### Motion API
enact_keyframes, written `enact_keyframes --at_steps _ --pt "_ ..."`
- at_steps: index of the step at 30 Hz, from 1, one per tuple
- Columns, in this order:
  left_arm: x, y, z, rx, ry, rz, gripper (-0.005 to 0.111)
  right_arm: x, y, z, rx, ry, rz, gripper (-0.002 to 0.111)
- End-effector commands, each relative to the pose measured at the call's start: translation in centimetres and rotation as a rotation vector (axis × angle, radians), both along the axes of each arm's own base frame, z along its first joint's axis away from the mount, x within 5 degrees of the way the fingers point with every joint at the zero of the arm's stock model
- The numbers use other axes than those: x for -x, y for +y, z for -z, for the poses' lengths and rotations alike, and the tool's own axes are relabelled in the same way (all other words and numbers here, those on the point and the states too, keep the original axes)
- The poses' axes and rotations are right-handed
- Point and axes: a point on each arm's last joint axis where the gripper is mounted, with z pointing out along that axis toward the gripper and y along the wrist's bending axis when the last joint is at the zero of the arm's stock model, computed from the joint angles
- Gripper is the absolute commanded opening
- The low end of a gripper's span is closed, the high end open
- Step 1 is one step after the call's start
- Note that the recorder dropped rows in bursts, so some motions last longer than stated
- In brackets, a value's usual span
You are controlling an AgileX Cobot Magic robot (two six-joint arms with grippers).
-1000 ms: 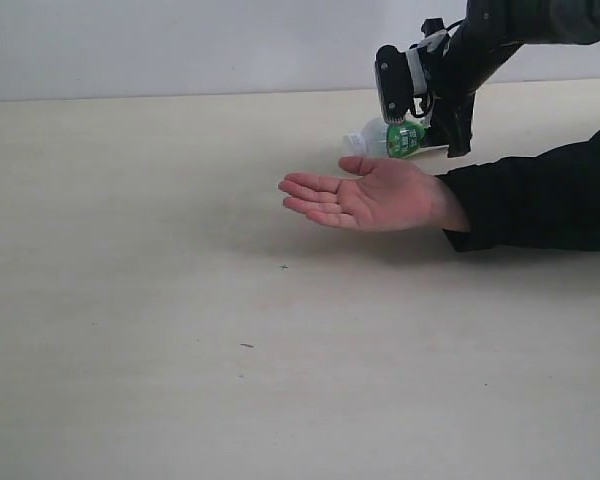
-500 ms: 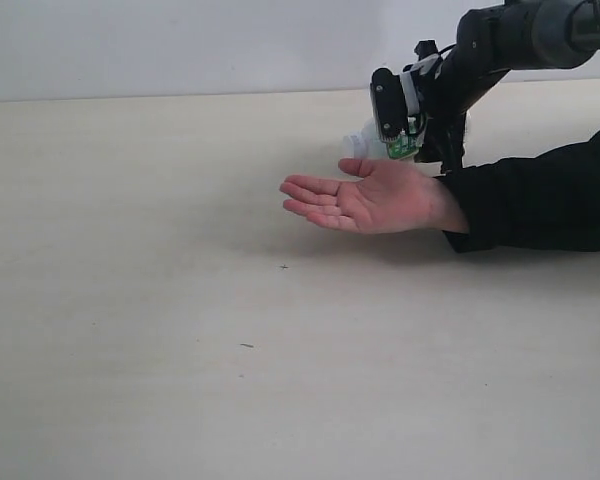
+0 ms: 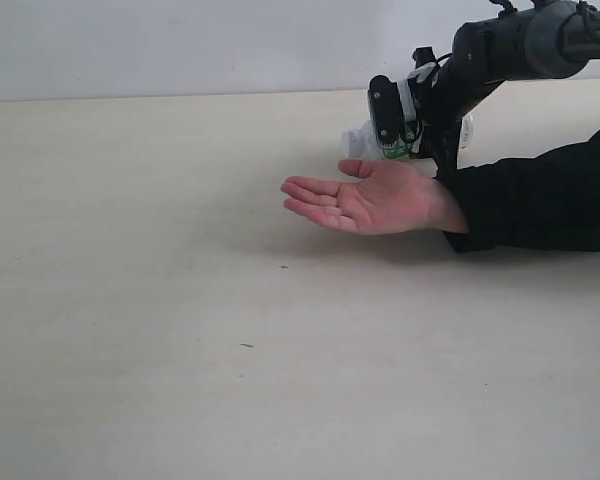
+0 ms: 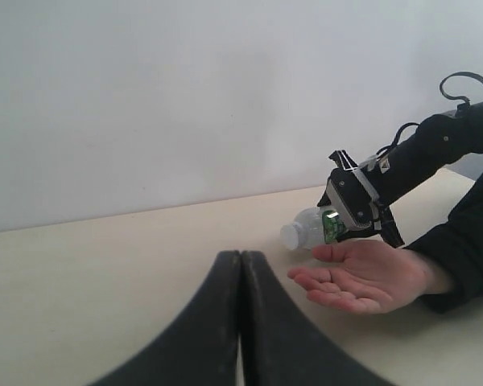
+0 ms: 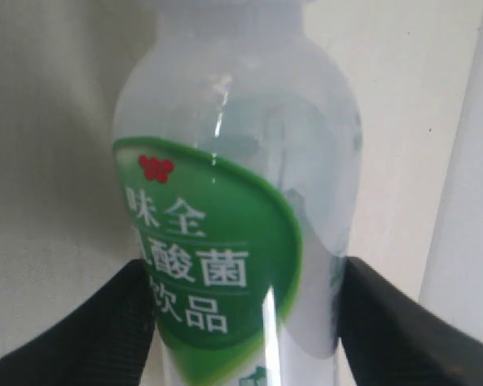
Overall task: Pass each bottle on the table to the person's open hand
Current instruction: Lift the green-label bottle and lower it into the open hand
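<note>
Bottle (image 3: 360, 140) in the spotlight: small, clear plastic, with a white-and-green label (image 5: 217, 273). It lies on its side at about 1 o'clock from the middle of the exterior view, and its white cap (image 3: 352, 143) points towards 9 o'clock. The right gripper (image 3: 400, 130) is down over it. In the right wrist view the black fingers (image 5: 72, 330) sit against both flanks of the label with no gap showing, so the bottle is pinched between them. The person's thumb hides the bottle's underside, so I cannot tell whether it rests on the tabletop (image 3: 180, 300) or is just clear of it.

At 6 o'clock of the bottle, just beside it, is the open hand (image 3: 375, 198). The palm is up and the fingers stretch towards 9 o'clock, low over the tabletop. The palm holds nothing. A black sleeve (image 3: 540, 200) runs off from the wrist towards 3 o'clock.

The left gripper (image 4: 240, 257) is out of the exterior view. Its own wrist camera shows the two dark fingers pressed tight together with nothing between them. The hand (image 4: 362, 273) and the bottle (image 4: 310, 229) lie well beyond it.

A couple of tiny dark specks (image 3: 284, 267) mark the pale tabletop at 7 o'clock of the hand. A plain white wall (image 3: 180, 45) stands along the far edge at 12 o'clock.
</note>
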Motion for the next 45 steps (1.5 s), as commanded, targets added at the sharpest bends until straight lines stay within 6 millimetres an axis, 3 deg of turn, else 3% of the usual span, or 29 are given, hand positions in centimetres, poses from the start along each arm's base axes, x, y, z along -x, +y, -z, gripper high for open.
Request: enact_keyframes --at_steps 1,6,9,17,26,31,38,45 --pt "0.1 0.0 0.2 -0.003 0.000 0.006 0.000 -0.3 0.1 -0.6 -0.007 -0.027 0.000 0.001" --pt "0.1 0.0 0.2 -0.003 0.000 0.006 0.000 -0.3 0.2 -1.1 -0.009 -0.037 -0.001 0.000" --pt "0.1 0.0 0.2 -0.004 -0.001 0.006 0.000 -0.1 0.4 -2.7 -0.018 -0.061 -0.004 0.000" --pt "0.1 0.0 0.2 -0.004 -0.001 0.006 0.000 1.2 1.5 -9.7 -0.179 -0.127 0.114 0.000" --pt "0.1 0.0 0.2 -0.006 -0.002 0.006 0.000 4.7 0.6 -16.9 -0.480 -0.018 0.526 0.000" --pt "0.1 0.0 0.2 -0.006 -0.002 0.006 0.000 6.7 0.1 -18.2 -0.555 0.118 0.759 0.000" --pt "0.1 0.0 0.2 -0.013 -0.005 0.007 0.000 8.1 0.9 -17.8 -0.688 0.341 1.000 0.000" --pt "0.1 0.0 0.2 -0.013 -0.005 0.007 0.000 9.6 2.5 -17.9 -0.758 0.599 0.987 0.000"
